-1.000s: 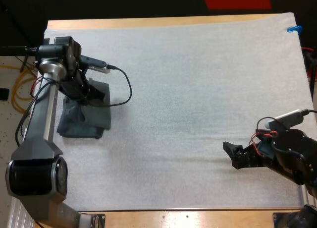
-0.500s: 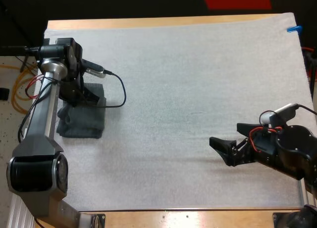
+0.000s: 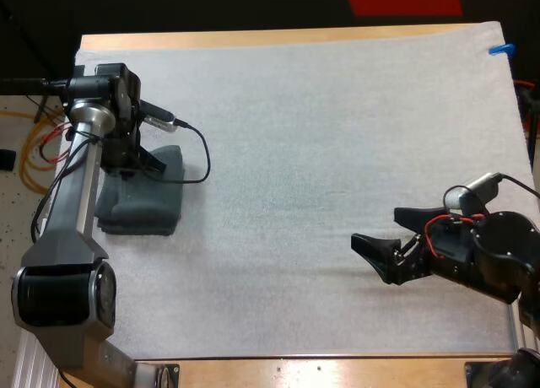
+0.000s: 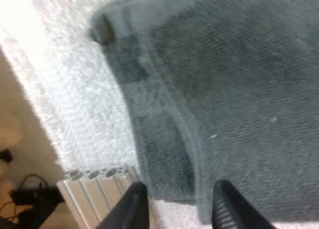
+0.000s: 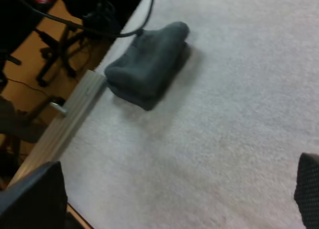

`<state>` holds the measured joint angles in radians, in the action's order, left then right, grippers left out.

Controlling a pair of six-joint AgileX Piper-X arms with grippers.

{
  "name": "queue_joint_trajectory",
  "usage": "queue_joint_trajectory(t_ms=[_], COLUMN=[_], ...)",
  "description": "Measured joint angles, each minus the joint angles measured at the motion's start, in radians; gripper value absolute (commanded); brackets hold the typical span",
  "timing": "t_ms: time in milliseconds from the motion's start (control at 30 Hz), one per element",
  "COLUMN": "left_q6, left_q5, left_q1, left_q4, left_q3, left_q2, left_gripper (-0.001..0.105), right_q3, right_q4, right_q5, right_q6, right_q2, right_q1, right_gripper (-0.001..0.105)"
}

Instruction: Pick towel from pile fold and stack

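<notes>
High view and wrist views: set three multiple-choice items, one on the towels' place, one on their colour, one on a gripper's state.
1. Where does the folded stack lie?
A) at the left side of the mat, below the left gripper
B) at the mat's centre
C) at the mat's far right corner

2. What colour is the stack?
A) red
B) dark grey-green
C) bright blue

3. How is the right gripper?
A) shut on a towel
B) shut on nothing
C) open over bare mat

Answers: 1 A, the high view shows it by the left edge under that arm; 2 B, both wrist views show that colour; 3 C, its fingers stand apart over mat alone.
</notes>
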<state>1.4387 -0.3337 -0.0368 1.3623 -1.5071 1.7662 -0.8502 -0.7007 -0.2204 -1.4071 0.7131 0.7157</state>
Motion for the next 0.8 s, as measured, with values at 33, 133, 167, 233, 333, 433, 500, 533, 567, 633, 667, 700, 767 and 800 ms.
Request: queue_joint_trajectory(t_ms=[33, 133, 167, 233, 333, 433, 500, 533, 567, 633, 667, 700, 767, 800], left_q6=[0.004, 0.013, 0.021, 0.031, 0.049, 0.059, 0.062, 0.063, 0.066, 0.075, 0.077, 0.079, 0.081, 0.08], left_q5=[-0.007, 0.026, 0.056, 0.113, 0.236, 0.374, 0.424, 0.435, 0.44, 0.459, 0.469, 0.479, 0.493, 0.498], left_q1=[0.0, 0.0, 0.0, 0.0, -0.014, -0.056, -0.093, -0.113, -0.133, -0.165, -0.177, -0.185, -0.187, -0.184], left_q4=[0.0, 0.008, 0.021, 0.043, 0.062, 0.063, 0.049, 0.044, 0.034, 0.007, -0.007, -0.024, -0.061, -0.079], left_q3=[0.0, 0.0, 0.0, 0.0, 0.0, 0.002, 0.024, 0.042, 0.065, 0.114, 0.14, 0.169, 0.219, 0.242], left_q2=[0.0, 0.0, -0.003, -0.015, -0.041, -0.054, -0.054, -0.054, -0.054, -0.054, -0.054, -0.054, -0.054, -0.054], left_gripper=[0.031, 0.031, 0.031, 0.031, 0.031, 0.031, 0.031, 0.031, 0.031, 0.031, 0.031, 0.031, 0.031, 0.031], right_q3=[0.0, 0.0, 0.0, 0.0, 0.0, 0.0, 0.0, 0.0, 0.0, 0.0, 0.0, 0.0, 0.0, 0.0], right_q4=[0.009, 0.021, 0.02, 0.023, 0.024, 0.024, 0.024, 0.024, 0.024, 0.024, 0.024, 0.024, 0.024, 0.024], right_q5=[-0.006, -0.015, -0.014, -0.014, -0.014, -0.014, -0.014, -0.014, -0.014, -0.014, -0.014, -0.014, -0.014, -0.014], right_q6=[0.0, 0.0, 0.0, 0.0, 0.0, 0.0, 0.0, 0.0, 0.0, 0.0, 0.0, 0.0, 0.0, 0.0], right_q2=[0.0, 0.0, 0.0, 0.0, 0.0, 0.0, 0.0, 0.0, 0.0, 0.0, 0.0, 0.0, 0.0, 0.0], right_q1=[0.0, 0.0, 0.0, 0.0, 0.0, 0.0, 0.0, 0.0, 0.0, 0.0, 0.0, 0.0, 0.0, 0.0], right_gripper=[0.09, 0.09, 0.09, 0.09, 0.09, 0.09, 0.09, 0.09, 0.09, 0.09, 0.09, 0.09, 0.09, 0.09])
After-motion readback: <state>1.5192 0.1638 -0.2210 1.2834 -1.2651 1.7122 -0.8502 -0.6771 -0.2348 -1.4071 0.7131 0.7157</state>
